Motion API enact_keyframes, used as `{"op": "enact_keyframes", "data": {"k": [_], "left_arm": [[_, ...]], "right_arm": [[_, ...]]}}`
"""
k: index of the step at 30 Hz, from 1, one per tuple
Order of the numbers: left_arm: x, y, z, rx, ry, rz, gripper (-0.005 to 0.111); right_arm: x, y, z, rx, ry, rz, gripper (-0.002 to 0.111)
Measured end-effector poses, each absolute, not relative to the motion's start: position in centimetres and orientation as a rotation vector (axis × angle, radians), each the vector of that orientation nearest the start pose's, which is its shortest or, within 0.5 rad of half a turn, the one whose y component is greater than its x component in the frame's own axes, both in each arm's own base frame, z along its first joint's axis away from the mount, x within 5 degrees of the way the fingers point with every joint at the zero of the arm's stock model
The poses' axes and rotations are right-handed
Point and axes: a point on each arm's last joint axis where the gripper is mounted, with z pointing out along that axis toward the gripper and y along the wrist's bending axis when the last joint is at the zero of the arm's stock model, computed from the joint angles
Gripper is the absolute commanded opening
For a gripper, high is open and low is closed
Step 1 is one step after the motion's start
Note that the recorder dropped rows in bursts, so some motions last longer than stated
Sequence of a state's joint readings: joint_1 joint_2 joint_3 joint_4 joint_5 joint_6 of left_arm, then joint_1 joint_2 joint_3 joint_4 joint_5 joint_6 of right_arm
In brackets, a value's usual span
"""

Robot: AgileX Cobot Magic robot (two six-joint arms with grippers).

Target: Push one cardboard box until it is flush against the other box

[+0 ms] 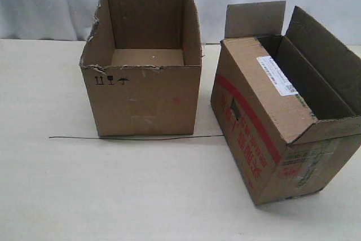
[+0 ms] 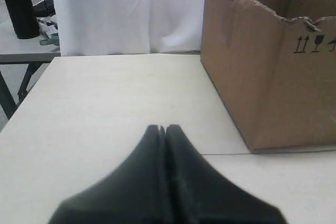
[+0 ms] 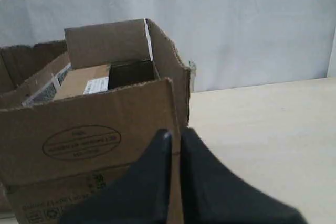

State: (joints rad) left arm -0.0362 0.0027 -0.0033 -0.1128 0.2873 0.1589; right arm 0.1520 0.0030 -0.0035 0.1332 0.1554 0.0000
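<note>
Shows the cardboard box (image 1: pixel 265 122) at the right of the exterior frame, flaps up and turned askew on the bench (image 1: pixel 56 184), with a wedge of bare surface between it and the other box (image 1: pixel 144 97) at centre-left, so nothing flush yet. Catches the right hand (image 3: pixel 175 136) with fingers drawn all but together close behind the carton's stamped wall, apparently posed as a blunt pusher rather than a clamp, contact not discernible. Finds the left hand (image 2: pixel 164 129) pressed together, empty, beside the other box, seemingly kept clear.
</note>
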Motion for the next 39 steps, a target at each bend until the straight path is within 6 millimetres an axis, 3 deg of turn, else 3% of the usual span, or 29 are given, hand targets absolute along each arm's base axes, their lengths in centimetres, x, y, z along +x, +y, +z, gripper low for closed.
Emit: {"op": "enact_keyframes", "data": {"k": [5,8,11,16,22,25,27,30,34,39], "left_arm": [[5.5,-0.5,18.8,0.1,1.766,-0.018,0.0],[5.5,-0.5,18.8,0.1,1.766,-0.018,0.0],[5.5,-0.5,18.8,0.1,1.766,-0.018,0.0],[5.5,-0.5,18.8,0.1,1.768,-0.018,0.0],[5.5,-0.5,18.8,0.1,1.768,-0.018,0.0],[5.4,-0.5,18.8,0.1,1.77,-0.018,0.0],[5.5,-0.5,18.8,0.1,1.768,-0.018,0.0],[5.5,-0.5,18.8,0.1,1.768,-0.018,0.0],[5.5,-0.5,18.8,0.1,1.768,-0.018,0.0],[5.5,-0.5,18.8,0.1,1.768,-0.018,0.0]], "right_arm": [[5.6,0.8,21.5,0.034,1.473,0.28,0.005],[5.2,0.3,23.5,0.135,1.289,0.342,0.005],[4.5,0.3,26.4,0.132,1.249,0.364,0.005],[4.6,1.3,32.1,-0.062,1.506,0.281,0.005],[7.3,0.4,37.7,-0.096,2.197,0.012,0.005],[8.5,1.8,39.4,-0.193,2.289,0.146,0.005],[9.2,3.2,39.1,-0.271,2.335,0.313,0.005],[11.2,4.8,35.9,-0.36,2.501,0.437,0.005],[12.4,6.3,29.8,-0.497,2.77,0.464,0.005],[12.8,7.5,25.5,-0.673,2.918,0.371,0.005]]}}
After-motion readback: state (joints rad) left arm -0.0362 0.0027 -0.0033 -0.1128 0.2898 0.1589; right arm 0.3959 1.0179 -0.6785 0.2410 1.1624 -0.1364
